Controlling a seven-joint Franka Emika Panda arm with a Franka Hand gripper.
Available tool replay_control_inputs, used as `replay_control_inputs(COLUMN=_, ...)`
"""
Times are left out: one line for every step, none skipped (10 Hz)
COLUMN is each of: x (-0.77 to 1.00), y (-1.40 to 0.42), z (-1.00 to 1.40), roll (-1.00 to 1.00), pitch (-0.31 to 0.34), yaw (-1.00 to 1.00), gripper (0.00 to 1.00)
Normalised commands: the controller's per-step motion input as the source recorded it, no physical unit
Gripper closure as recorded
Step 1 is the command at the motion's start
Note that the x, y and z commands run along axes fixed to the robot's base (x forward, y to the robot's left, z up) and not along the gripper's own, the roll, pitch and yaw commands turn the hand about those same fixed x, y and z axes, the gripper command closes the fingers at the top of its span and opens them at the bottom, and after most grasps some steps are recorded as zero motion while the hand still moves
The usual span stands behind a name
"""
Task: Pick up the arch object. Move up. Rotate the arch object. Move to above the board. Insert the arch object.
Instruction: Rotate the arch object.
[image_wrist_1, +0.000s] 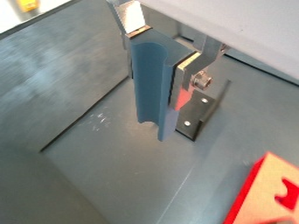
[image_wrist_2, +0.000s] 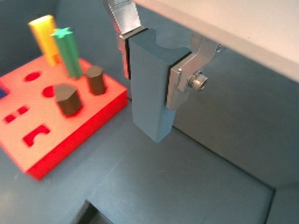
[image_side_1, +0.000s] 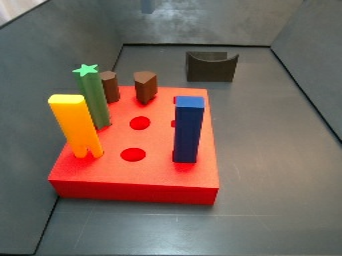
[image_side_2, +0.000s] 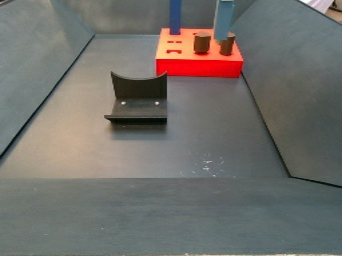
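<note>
In both wrist views the claw (image_wrist_1: 156, 54) is pinching the arch (image_wrist_1: 152, 83), its silver fingers (image_wrist_2: 181, 74) pressing the pale grey-blue piece from both sides. The arch is hanging upright in the claw, clear of the desk (image_wrist_1: 70, 105). In a wrist view its lower end is showing a notch, and the fixture (image_wrist_1: 194, 116) is sitting on the desk below and behind it. Beyond, a corner of the red board (image_wrist_1: 267, 191) is showing.

In a wrist view the board (image_wrist_2: 52, 144) is lying off to one side, below the arch, carrying a yellow post (image_wrist_2: 45, 37), a green star post (image_wrist_2: 66, 51) and two dark brown pegs (image_wrist_2: 68, 100).

In a side view the board (image_side_1: 134, 180) is also holding a blue post (image_side_1: 187, 128), with the fixture (image_side_1: 210, 66) standing well behind it. I cannot find the claw in either side view.
</note>
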Motion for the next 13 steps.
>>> replay_control_inputs(x=0.02, y=0.01, z=-0.01, roll=-0.01, pitch=-0.015, yaw=-1.0, gripper=1.0)
replay_control_inputs(x=0.02, y=0.01, z=-0.01, roll=-0.01, pitch=-0.017, yaw=-1.0, gripper=1.0)
replay_control_inputs(x=0.02, y=0.01, z=-0.01, roll=-0.01, pitch=-0.018, yaw=-1.0, gripper=1.0)
replay_control_inputs(x=0.02, y=0.01, z=-0.01, roll=-0.01, pitch=-0.02, yaw=-1.0, gripper=1.0)
replay_control_inputs(x=0.02, y=0.01, z=-0.01, roll=-0.01, pitch=-0.023, yaw=-1.0, gripper=1.0)
replay_control_inputs(x=0.02, y=0.01, z=-0.01, roll=-0.01, pitch=-0.027, yaw=-1.0, gripper=1.0)
replay_control_inputs(x=0.02, y=0.01, z=-0.01, roll=-0.02, pitch=-0.033, yaw=-1.0, gripper=1.0)
replay_control_inputs(x=0.02, y=0.01, z=-0.01, roll=-0.02, pitch=-0.039, yaw=-1.0, gripper=1.0)
replay_control_inputs(x=0.02, y=0.01, z=-0.01, roll=-0.02, pitch=-0.046, yaw=-0.91, gripper=1.0)
replay_control_inputs(x=0.0, y=0.0, z=0.0, roll=-0.01, pitch=-0.014, yaw=-1.0, gripper=1.0)
replay_control_inputs(x=0.0, y=0.0, z=0.0, roll=-0.01, pitch=-0.015, yaw=-1.0, gripper=1.0)
replay_control_inputs(x=0.0, y=0.0, z=0.0, roll=-0.01, pitch=-0.017, yaw=-1.0, gripper=1.0)
replay_control_inputs(x=0.0, y=0.0, z=0.0, roll=-0.01, pitch=-0.019, yaw=-1.0, gripper=1.0)
